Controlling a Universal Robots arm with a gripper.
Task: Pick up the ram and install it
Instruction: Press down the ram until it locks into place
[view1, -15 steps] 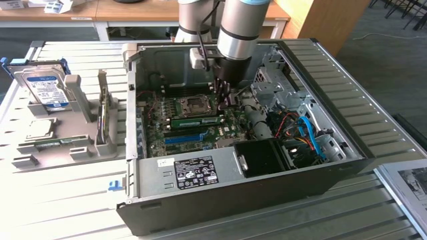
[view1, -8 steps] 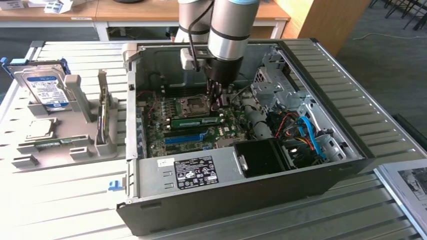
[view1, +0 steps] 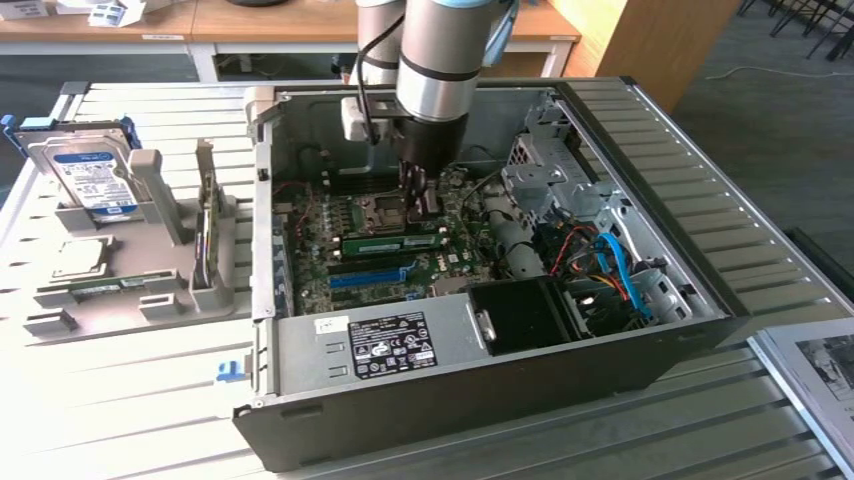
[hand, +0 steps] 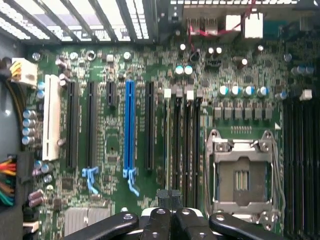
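The ram, a narrow green stick with a white sticker, stands on edge in a slot on the motherboard inside the open computer case. My gripper hangs straight down from the arm, its tips close above the ram's end nearer the exterior view's right, beside the processor socket. In the wrist view the gripper is shut, the black fingers pressed together with nothing visible between them, over the row of memory slots next to the socket.
A grey holder on the exterior view's left carries a hard drive, a silver processor chip and an upright green board. Inside the case are a power supply, blue cables and drive cages.
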